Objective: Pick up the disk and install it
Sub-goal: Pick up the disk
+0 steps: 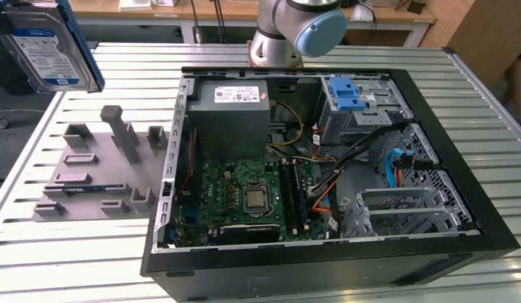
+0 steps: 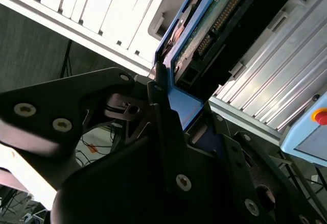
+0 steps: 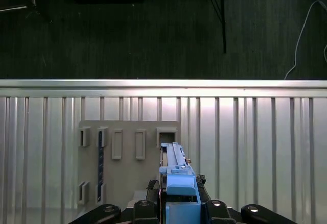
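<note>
Exterior view has the disk (image 1: 45, 47) up in the air over the table's (image 1: 75, 265) far corner on the exterior view's left, above the grey fixture plate (image 1: 83, 189) and well apart from the open case (image 1: 328, 265). In the second wrist view the gripper (image 2: 163, 89) is pinched narrow on the disk's blue rail end, so it's plastic-only contact. My worry: that edge grip could let the drive pivot or slip. The loose cables (image 1: 361, 148) crowding the drive bay (image 1: 361, 110) also look like a snag risk.
</note>
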Motion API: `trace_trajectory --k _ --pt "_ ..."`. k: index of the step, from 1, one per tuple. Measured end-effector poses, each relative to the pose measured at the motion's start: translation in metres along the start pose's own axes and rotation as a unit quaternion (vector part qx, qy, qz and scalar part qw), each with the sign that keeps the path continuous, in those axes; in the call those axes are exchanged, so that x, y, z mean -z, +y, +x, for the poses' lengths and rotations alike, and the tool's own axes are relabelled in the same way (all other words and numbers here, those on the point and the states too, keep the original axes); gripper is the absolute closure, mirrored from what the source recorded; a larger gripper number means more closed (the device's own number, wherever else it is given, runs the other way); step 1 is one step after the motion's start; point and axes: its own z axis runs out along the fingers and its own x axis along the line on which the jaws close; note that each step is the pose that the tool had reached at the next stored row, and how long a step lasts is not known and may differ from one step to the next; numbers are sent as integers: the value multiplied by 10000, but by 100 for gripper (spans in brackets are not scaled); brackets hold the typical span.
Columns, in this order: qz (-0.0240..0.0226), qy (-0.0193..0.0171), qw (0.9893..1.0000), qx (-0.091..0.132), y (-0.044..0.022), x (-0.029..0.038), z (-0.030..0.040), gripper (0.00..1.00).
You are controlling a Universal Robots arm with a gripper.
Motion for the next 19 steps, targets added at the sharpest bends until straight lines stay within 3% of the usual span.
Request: trace_trajectory --k 19 --pt "0 3 10000 0 5 210 -16 64"
